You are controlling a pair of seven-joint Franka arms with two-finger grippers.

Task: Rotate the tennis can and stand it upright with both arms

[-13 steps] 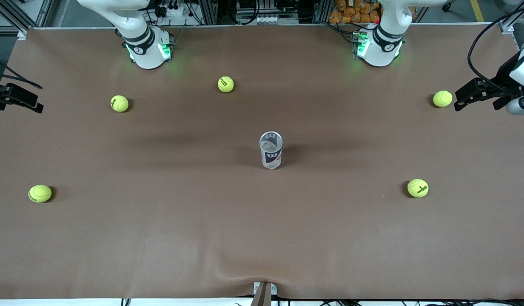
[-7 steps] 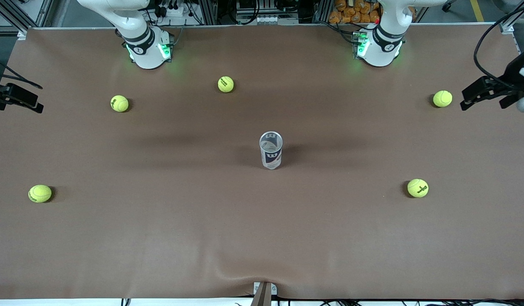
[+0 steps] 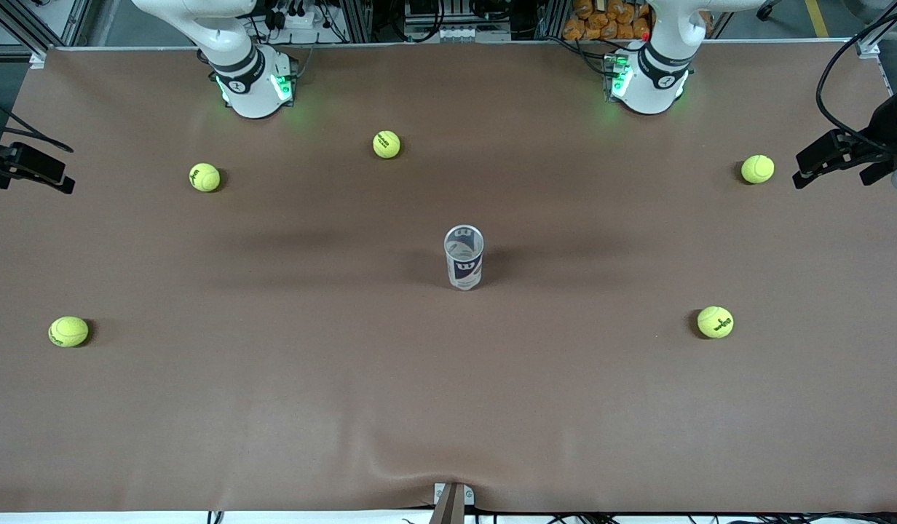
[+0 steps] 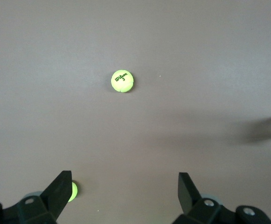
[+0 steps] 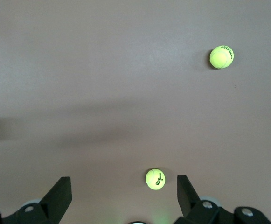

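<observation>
Can (image 3: pixel 464 258): clear plastic w/ white-navy label, white "W", stands upright, open top up, mid-table, well apart from both arms' bases.

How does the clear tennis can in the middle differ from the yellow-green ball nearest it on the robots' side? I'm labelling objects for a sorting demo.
The clear-plastic cylindrical tennis can with a white and navy label is see-through; the yellow-green felt tennis ball is opaque.
The tennis can is a tall cylinder standing upright with its open mouth up; the tennis ball is a small sphere.
The tennis can sits nearer the front camera than the tennis ball.
Both rest on the brown table, untouched by either arm.
</observation>
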